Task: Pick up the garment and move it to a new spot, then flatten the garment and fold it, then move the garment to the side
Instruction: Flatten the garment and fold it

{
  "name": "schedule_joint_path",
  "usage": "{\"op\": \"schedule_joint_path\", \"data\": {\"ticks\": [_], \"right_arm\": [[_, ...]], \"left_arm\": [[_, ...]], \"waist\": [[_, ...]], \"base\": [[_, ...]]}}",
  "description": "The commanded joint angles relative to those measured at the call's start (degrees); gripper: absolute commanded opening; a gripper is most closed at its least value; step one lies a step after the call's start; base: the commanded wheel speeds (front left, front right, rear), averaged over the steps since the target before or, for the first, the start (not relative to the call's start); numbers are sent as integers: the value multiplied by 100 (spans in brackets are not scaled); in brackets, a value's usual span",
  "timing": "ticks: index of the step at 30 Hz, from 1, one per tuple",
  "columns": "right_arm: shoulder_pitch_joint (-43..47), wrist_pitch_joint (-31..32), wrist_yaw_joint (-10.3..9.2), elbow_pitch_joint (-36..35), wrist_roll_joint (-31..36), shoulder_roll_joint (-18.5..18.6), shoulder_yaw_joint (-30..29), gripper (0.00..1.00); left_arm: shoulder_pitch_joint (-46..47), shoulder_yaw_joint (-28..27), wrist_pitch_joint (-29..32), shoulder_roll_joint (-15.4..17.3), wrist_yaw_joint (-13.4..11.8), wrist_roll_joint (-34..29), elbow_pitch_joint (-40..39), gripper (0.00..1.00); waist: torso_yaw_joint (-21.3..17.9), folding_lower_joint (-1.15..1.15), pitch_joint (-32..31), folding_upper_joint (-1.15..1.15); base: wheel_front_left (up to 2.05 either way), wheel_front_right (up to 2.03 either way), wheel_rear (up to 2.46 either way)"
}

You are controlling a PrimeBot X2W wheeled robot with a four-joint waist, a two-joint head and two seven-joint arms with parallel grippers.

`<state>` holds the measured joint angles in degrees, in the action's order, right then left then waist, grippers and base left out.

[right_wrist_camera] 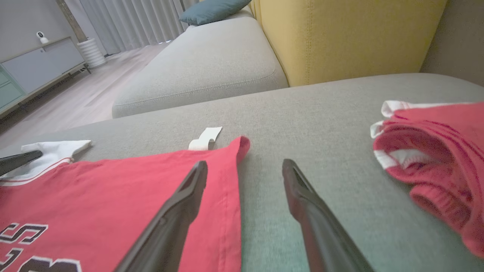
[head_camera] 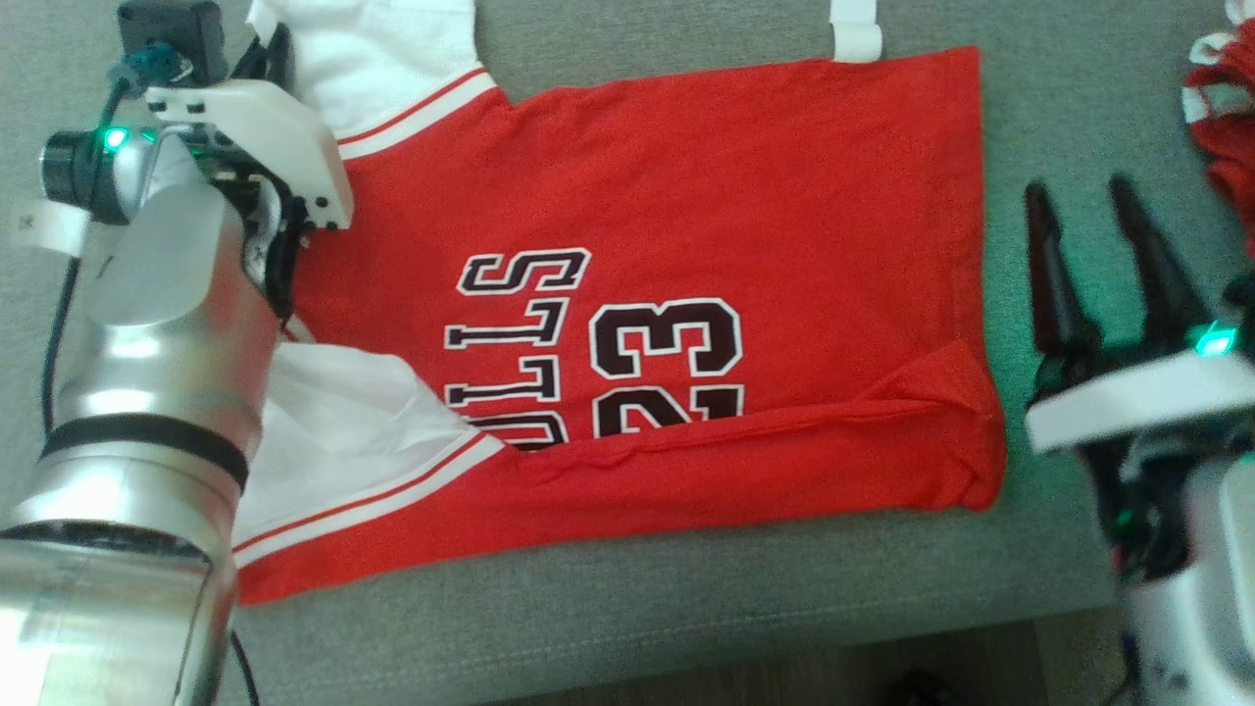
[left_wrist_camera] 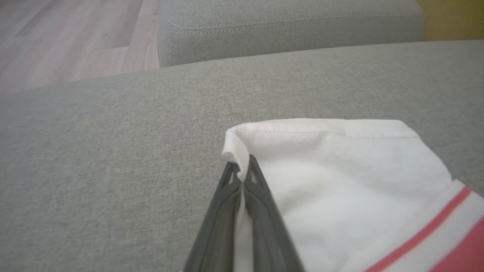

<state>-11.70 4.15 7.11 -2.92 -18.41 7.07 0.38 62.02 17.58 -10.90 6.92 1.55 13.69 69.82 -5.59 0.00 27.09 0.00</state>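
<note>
Red garment point(head_camera: 686, 226) (a jersey w/ "23" and part of "BULLS" in black-and-white print) lies spread across the grey sofa cushion point(head_camera: 686, 608), lettering sideways in the head view. Its near long edge is folded up over the print. White sleeves w/ red stripe at the robot's left end, bottom hem at the right end.

Left gripper point(left_wrist_camera: 241, 170): closed, fingers pinching the hem corner of the far white sleeve point(left_wrist_camera: 340, 158). A bit of white cloth is squeezed btwn the tips and bunches up just past them. Rest of that sleeve spreads to one side of the fingers in the left wrist view, bare cushion on the other.

Right gripper point(head_camera: 1079, 186): jaws wide apart, nothing in them, just beside the garment's hem end. In the right wrist view one finger overlaps the red hem edge, the other is over bare cushion. Whether it touches the cloth I can't tell.

Small white strip point(head_camera: 855, 29) at the garment's far hem corner. A second red garment point(head_camera: 1221, 108), crumpled, lies apart, beyond the right gripper.
</note>
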Motion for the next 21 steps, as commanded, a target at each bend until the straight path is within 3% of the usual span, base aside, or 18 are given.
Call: {"op": "schedule_joint_path", "data": {"ticks": [1, 12, 18, 19, 21], "right_arm": [[-311, 87, 37, -47, -47, 188, 50, 100], [-1857, 660, 37, 1531, -395, 800, 24, 100], [-2294, 1313, 37, 2199, -606, 1109, 411, 100], [-2313, 1417, 37, 2235, -653, 1142, 466, 96], [-2346, 1541, 37, 2266, -748, 1193, 526, 34]], "left_arm": [[75, -75, -127, 157, 0, 15, -155, 0], [237, 117, -369, -236, 84, 48, -371, 0], [213, 171, -402, -328, 91, 123, -515, 0], [207, 171, -404, -333, 90, 133, -539, 0], [193, 159, -406, -338, 85, 151, -646, 0]], "waist": [[89, 0, -18, 0], [624, 0, 237, 0], [729, 0, 241, 0], [733, 0, 235, 0], [737, 0, 224, 0]], "base": [[0, 0, 0], [0, 0, 0], [0, 0, 0], [0, 0, 0], [0, 0, 0]]}}
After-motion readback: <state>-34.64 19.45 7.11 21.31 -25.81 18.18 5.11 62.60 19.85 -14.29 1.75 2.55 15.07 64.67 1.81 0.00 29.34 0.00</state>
